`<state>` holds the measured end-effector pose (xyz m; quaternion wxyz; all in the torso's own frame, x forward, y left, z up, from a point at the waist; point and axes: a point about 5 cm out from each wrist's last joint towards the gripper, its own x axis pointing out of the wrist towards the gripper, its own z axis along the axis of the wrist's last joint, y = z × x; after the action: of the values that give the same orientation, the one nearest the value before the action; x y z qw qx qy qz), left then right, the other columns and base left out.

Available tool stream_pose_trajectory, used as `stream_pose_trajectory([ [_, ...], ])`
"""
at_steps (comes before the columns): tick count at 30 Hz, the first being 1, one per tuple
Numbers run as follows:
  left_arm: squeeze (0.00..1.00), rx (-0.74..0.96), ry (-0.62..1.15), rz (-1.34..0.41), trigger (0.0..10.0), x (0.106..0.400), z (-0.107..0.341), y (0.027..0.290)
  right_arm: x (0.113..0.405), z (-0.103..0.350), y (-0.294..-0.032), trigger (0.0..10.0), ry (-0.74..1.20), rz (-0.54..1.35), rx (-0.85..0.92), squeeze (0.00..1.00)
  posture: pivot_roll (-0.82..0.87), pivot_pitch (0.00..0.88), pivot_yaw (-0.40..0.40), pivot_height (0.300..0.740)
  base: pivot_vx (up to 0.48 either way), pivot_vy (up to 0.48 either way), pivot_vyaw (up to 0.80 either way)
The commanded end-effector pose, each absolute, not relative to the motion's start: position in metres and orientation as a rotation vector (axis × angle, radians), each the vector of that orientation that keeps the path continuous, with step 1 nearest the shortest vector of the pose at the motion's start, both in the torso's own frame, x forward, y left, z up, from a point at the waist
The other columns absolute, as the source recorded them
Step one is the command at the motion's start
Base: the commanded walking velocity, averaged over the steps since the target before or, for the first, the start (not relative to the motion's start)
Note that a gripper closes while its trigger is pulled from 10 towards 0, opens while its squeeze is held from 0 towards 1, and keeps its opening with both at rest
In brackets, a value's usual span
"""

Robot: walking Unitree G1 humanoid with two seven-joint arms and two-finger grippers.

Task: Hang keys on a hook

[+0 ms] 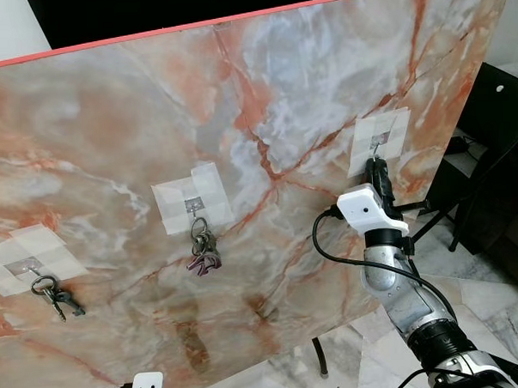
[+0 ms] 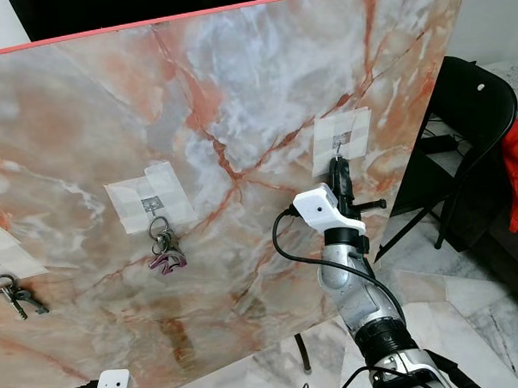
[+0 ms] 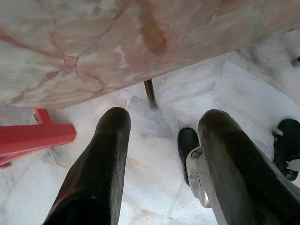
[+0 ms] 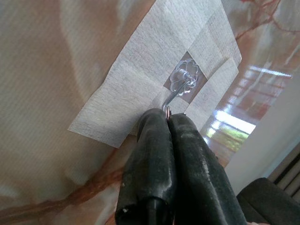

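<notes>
Three clear plastic hooks are taped to the tilted marble-patterned board [image 1: 238, 100]. Two carry metal key bunches [image 1: 203, 250] (left and middle). At the right-edge hook [image 4: 180, 86], the right gripper [image 4: 167, 117] has its fingers pinched on a thin key ring [image 4: 166, 110]. The left gripper [image 3: 159, 136] hangs spread.

right end effector [image 1: 377, 166] at right taped hook [image 1: 378, 141] | key bunches [image 1: 203, 250] on middle, left hooks | marble board [image 1: 238, 100]

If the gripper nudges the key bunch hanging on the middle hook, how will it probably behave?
The key bunch hangs freely from the middle hook by a ring, so it would probably swing and jingle rather than resist. Its loose metal pieces likely flop separately. It looks small, yet probably heavy for its size.
</notes>
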<state>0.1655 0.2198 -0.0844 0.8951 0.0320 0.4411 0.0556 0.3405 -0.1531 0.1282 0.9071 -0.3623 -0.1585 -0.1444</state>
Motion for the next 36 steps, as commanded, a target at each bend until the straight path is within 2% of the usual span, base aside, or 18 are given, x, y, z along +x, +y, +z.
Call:
stream_pose_trajectory([
  [1, 0.0, 0.07, 0.93, 0.121, 10.0, 0.161, -0.086, 0.221, 0.341, 0.127, -0.151, 10.0, -0.323, -0.285, -0.74, 0.0, 0.0, 0.007, 0.038, 0.74, 0.0, 0.0, 0.0],
  [2, 0.0, 0.071, 0.93, 0.121, 10.0, 0.161, -0.086, 0.221, 0.341, 0.128, -0.151, 10.0, -0.324, -0.284, -0.739, 0.56, 0.0, 0.007, 0.038, 0.74, 0.0, 0.0, 0.0],
  [3, 0.0, 0.071, 0.93, 0.121, 10.0, 0.161, -0.086, 0.221, 0.341, 0.128, -0.151, 10.0, -0.325, -0.284, -0.738, 0.56, 0.0, 0.007, 0.038, 0.74, 0.0, 0.0, 0.0],
  [4, 0.0, 0.072, 0.93, 0.121, 10.0, 0.161, -0.086, 0.221, 0.341, 0.128, -0.151, 10.0, -0.327, -0.283, -0.737, 1.0, 0.0, 0.007, 0.038, 0.74, 0.0, 0.0, 0.0],
  [17, 0.0, 0.073, 0.935, 0.116, 10.0, 0.161, -0.087, 0.221, 0.326, 0.119, -0.148, 10.0, -0.333, -0.254, -0.718, 1.0, 0.0, 0.011, 0.034, 0.74, 0.0, 0.0, 0.0],
  [18, 0.0, 0.073, 0.935, 0.116, 10.0, 0.161, -0.087, 0.221, 0.322, 0.115, -0.146, 10.0, -0.323, -0.225, -0.701, 0.61, 0.0, 0.011, 0.034, 0.74, 0.0, 0.0, 0.0],
  [19, 0.0, 0.073, 0.936, 0.116, 10.0, 0.161, -0.087, 0.221, 0.318, 0.11, -0.143, 10.0, -0.31, -0.183, -0.665, 0.0, 0.0, 0.012, 0.032, 0.74, 0.0, 0.0, 0.0],
  [24, 0.0, 0.071, 0.936, 0.113, 10.0, 0.16, -0.087, 0.22, 0.297, 0.09, -0.135, 10.0, -0.26, -0.066, -0.607, 0.0, 0.0, 0.011, 0.027, 0.74, 0.0, 0.0, 0.0],
  [30, 0.0, 0.075, 0.934, 0.116, 10.0, 0.161, -0.086, 0.221, 0.275, 0.058, -0.143, 10.0, -0.09, -0.033, -0.508, 0.0, 0.0, 0.009, 0.025, 0.74, 0.0, 0.0, 0.0],
  [31, 0.0, 0.078, 0.934, 0.118, 10.0, 0.161, -0.086, 0.221, 0.264, 0.035, -0.149, 10.0, 0.051, -0.05, -0.395, 0.0, -0.01, 0.009, 0.025, 0.74, 0.0, 0.0, 0.0],
  [34, 0.0, 0.079, 0.933, 0.119, 10.0, 0.162, -0.086, 0.221, 0.246, -0.001, -0.158, 10.0, 0.281, -0.111, -0.208, 0.0, 0.0, 0.01, 0.026, 0.74, 0.0, 0.0, 0.0],
  [35, 0.0, 0.08, 0.932, 0.12, 10.0, 0.162, -0.086, 0.221, 0.233, -0.025, -0.166, 10.0, 0.433, -0.175, -0.121, 0.0, 0.0, 0.008, 0.025, 0.74, 0.0, 0.0, 0.0],
  [36, 0.0, 0.08, 0.932, 0.12, 10.0, 0.162, -0.086, 0.221, 0.233, -0.025, -0.166, 10.0, 0.433, -0.175, -0.121, 0.0, 0.0, 0.008, 0.025, 0.74, 0.0, 0.0, 0.0],
])
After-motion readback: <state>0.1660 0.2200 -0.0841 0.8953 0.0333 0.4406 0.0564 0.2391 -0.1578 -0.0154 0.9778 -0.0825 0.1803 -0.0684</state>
